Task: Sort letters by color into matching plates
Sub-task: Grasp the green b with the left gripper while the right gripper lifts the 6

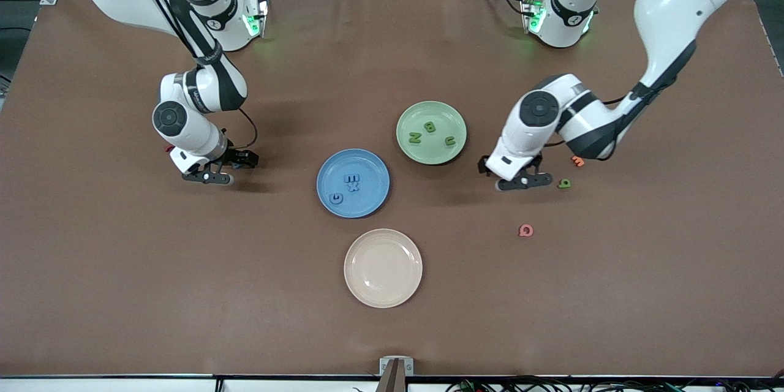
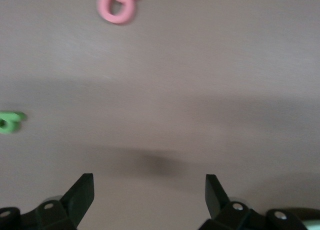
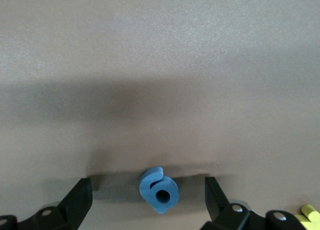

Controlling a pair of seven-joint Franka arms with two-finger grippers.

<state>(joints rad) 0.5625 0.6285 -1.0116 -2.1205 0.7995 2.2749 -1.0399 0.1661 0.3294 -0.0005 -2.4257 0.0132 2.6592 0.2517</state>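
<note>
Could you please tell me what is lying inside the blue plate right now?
The blue plate holds three blue letters, two touching and one apart near the rim. Nothing covers them.

Bare table (image 1: 122, 269) around beige plate (image 1: 383, 267), pink letter (image 1: 525, 231) lying apart

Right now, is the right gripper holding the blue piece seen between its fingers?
No: the right gripper stands open, and the blue piece lies on the table between its fingers, touching neither.

Beige plate (image 1: 383, 267), pink letter (image 1: 525, 230), orange letter (image 1: 577, 161), brown tbl (image 1: 122, 269)
</note>
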